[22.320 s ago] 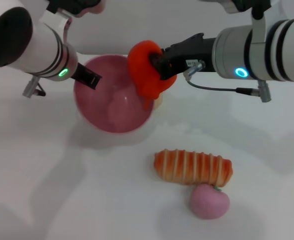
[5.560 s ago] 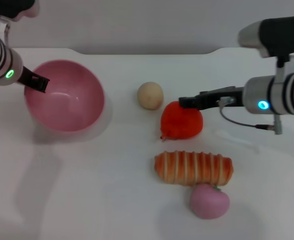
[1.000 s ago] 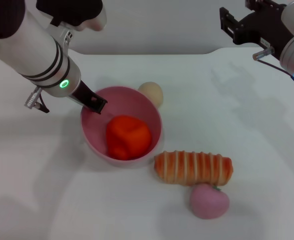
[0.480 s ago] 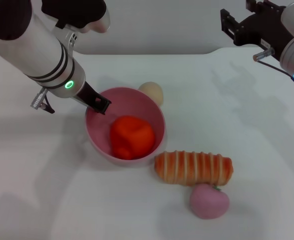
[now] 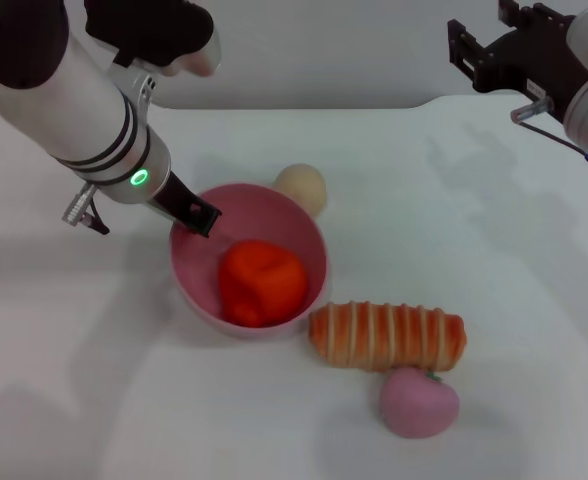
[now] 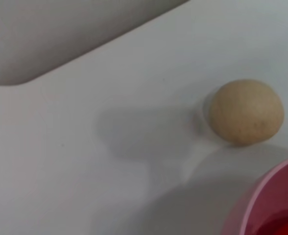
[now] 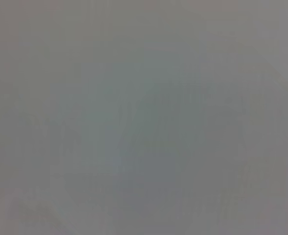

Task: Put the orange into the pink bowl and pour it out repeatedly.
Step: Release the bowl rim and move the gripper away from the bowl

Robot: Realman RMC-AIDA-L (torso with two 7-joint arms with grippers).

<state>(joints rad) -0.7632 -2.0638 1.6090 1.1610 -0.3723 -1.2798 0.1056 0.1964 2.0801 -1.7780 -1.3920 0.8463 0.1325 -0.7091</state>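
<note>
Red-orange orange (image 5: pixel 262 282), glossy pink bowl (image 5: pixel 309 240)

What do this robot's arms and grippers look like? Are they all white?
Mostly. Both arms are fat, glossy white tubes with thin black bands and dark joint caps. The left arm carries a glowing green ring light, the right a blue one. A thin grey cable loops beside each wrist. The left gripper and right gripper are black, angular and much slimmer than the arms.
</note>
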